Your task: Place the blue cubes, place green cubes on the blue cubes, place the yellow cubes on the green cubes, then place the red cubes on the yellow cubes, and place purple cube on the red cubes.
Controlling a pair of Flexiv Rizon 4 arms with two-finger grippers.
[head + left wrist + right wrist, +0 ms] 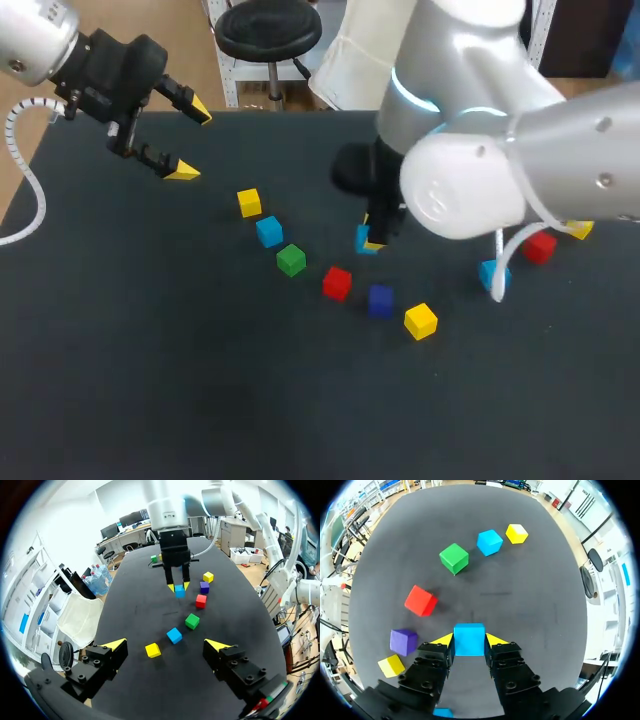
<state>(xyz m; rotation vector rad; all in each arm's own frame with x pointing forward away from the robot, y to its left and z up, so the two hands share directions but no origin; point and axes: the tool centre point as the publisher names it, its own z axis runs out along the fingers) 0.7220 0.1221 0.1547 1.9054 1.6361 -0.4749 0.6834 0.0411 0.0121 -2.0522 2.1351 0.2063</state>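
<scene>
So this looks like the opening step, the blue layer. The right hand (469,641) is clamped on a blue cube (179,591) from both sides, low at the desk (150,350) near its middle, though I can't tell if it's touching down. The left hand (194,143) hangs spread wide and empty, well off to the side. Next move, I'd guess, is parking it on bare desk, well apart from the other blue cubes (269,232), so the greens have a base.
</scene>
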